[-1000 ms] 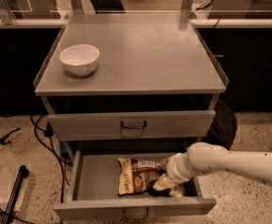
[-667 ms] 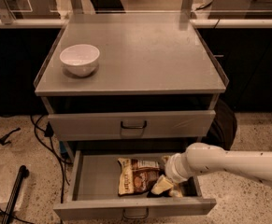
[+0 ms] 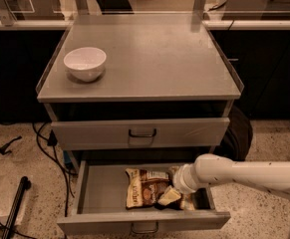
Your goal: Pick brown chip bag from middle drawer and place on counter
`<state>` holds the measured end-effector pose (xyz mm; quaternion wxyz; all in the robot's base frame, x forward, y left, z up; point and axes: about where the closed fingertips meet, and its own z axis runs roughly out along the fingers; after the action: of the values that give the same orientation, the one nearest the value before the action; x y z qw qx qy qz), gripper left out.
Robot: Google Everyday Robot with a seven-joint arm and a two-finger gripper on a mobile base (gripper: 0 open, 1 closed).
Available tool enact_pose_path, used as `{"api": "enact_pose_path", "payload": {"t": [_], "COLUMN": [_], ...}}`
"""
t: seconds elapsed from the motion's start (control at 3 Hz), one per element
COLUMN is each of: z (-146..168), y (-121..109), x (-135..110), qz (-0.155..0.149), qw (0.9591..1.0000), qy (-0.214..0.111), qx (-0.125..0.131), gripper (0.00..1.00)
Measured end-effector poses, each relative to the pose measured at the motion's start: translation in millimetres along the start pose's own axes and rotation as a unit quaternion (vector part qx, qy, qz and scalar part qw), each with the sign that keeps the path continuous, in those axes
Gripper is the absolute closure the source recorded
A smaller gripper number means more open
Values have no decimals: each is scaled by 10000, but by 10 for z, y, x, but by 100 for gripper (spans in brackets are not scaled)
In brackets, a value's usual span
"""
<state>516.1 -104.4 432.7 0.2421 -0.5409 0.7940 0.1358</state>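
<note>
Hardly anything has moved over the last second: bag, drawer and arm sit as they did, so the grasp looks unsettled and the lift has not begun.

At the far left, a white bowl (image 3: 84, 63) stands on the counter (image 3: 154, 59), near its left rim; the bag should land on the bare metal to the bowl's right. Below the top, the upper drawer (image 3: 184, 132) with the dark handle is closed. Under it the middle drawer (image 3: 102, 195) is pulled fully out, its left half bare.

The brown chip bag (image 3: 143, 189) lies flat on the drawer floor, about centre, one pale end toward the back. Its right edge meets the gripper (image 3: 172, 197), which is down inside the drawer, low at the bag's front right corner. Whether it is spread or already pinching the bag I cannot tell; wrist and crumpled foil run together there.

The arm (image 3: 244, 173) comes in from the right, nearly level, crossing over the drawer's right wall, with the wrist bent down and leftward into the drawer. My judgement is that the next step needs a firm hold, then a rise clear of the drawer front above.
</note>
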Motion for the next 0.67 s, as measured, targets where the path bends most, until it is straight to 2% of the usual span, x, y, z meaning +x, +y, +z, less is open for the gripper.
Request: {"api": "enact_pose_path", "payload": {"t": [0.33, 0.67], "z": [200, 456], "y": [-14, 40], "x": [86, 274], "qz": [79, 221], "qw": [9999, 9993], "qy": [49, 216], "qx": [-63, -214], "gripper": [24, 23]}}
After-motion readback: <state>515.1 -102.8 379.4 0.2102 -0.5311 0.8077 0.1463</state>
